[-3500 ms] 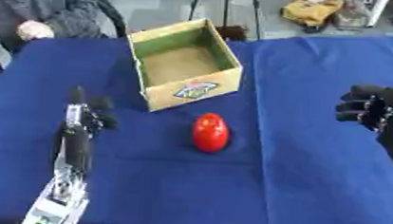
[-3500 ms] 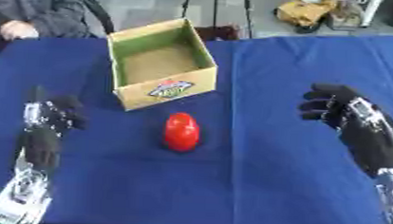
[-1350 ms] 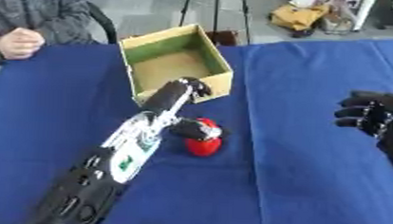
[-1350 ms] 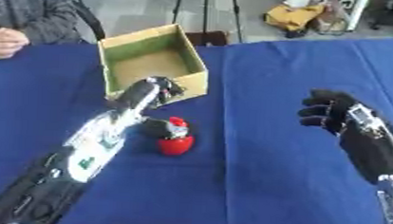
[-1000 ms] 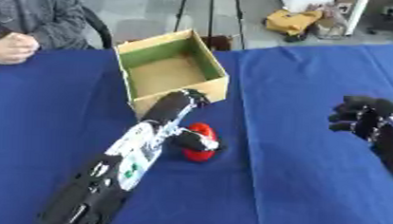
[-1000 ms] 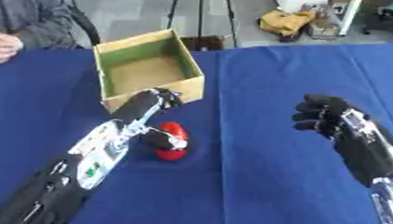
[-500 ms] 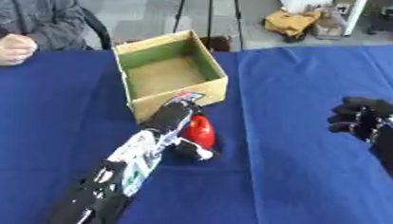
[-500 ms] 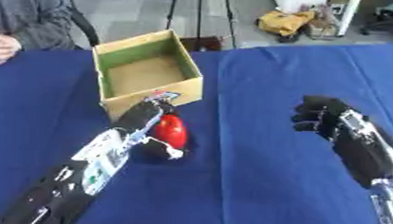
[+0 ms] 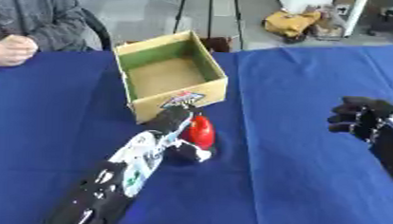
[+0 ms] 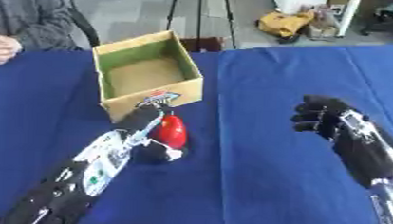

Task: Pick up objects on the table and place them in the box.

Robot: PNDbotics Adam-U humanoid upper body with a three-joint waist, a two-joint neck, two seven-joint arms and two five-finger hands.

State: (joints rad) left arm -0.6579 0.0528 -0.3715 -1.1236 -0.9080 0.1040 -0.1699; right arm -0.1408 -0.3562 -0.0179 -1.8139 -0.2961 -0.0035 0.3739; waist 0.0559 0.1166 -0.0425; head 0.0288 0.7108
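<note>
With the box (image 9: 166,77) empty, the left hand (image 9: 179,130) curled around the red object (image 9: 202,131) at the box's six o'clock, while the right hand (image 10: 324,116) hung open, holding nothing.

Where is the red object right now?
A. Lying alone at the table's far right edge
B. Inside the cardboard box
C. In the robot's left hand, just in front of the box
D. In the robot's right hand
C: the left hand is curled round the red object just in front of the cardboard box, whose inside shows nothing red; the right hand holds nothing.
</note>
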